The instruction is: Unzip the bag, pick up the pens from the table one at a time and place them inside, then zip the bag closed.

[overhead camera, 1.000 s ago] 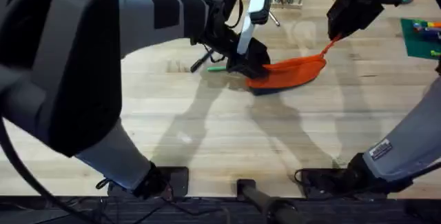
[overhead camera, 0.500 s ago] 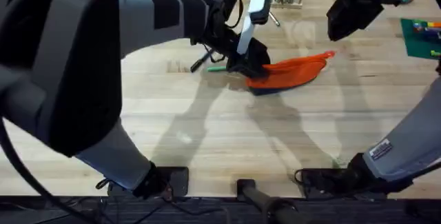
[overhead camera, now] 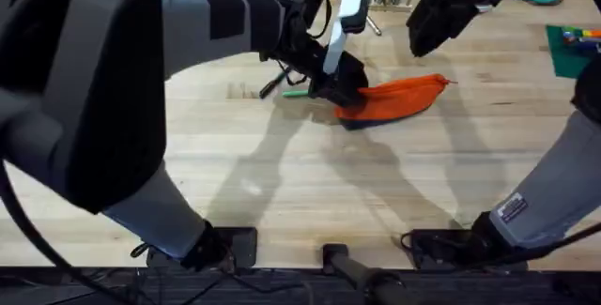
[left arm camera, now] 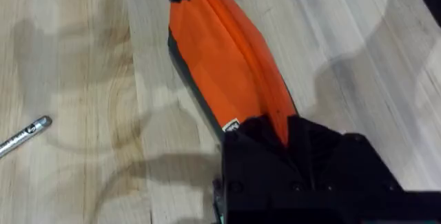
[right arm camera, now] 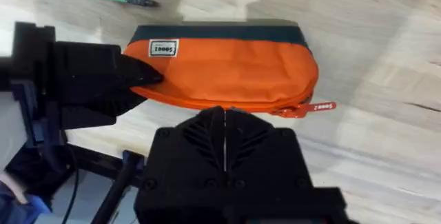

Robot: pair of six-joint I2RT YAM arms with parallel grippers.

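Since a second earlier, the right gripper [overhead camera: 434, 25] had let go of the zipper pull [right arm camera: 318, 106] and moved sideways; whether its fingers were spread could not be told. Held above the table [overhead camera: 310, 188], the bag ran lengthwise from the left gripper [overhead camera: 338, 84], pinched on its left end, toward the pull, which lay nearer the right arm.
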